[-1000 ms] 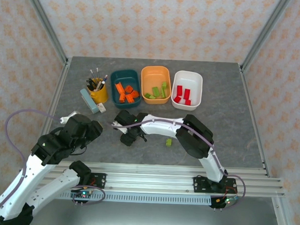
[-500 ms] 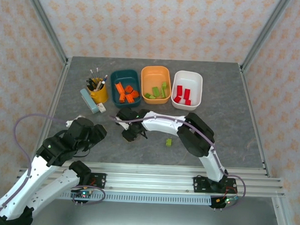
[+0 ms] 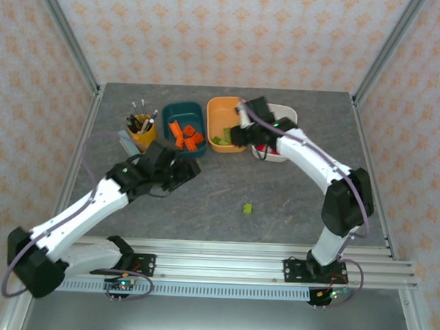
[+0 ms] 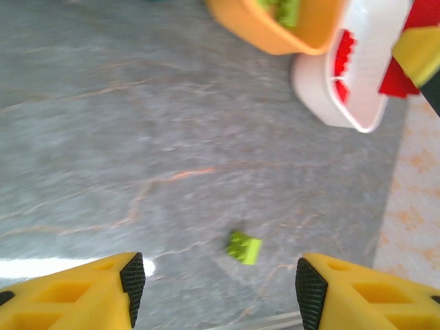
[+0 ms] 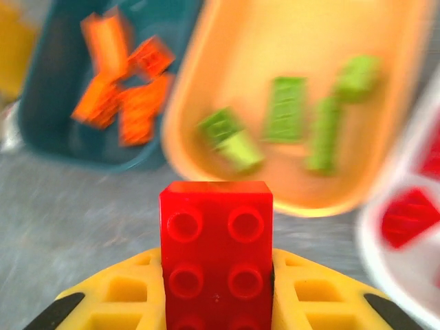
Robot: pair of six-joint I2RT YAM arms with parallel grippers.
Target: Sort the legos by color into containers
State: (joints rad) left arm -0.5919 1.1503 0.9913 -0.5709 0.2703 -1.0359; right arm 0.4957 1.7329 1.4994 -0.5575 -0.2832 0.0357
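My right gripper [image 5: 216,292] clenches a red studded plastic lego brick [image 5: 216,234] beside the orange rounded plastic bin [image 3: 224,112] at the far edge of the desk [image 3: 313,205]. My left gripper [image 4: 216,278] is released, empty.

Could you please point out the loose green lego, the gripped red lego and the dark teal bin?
loose green lego [image 3: 247,208]: top external view, its middle.
red lego [image 5: 216,254]: right wrist view, studded face.
dark teal bin [image 3: 184,111]: top external view, far wall.
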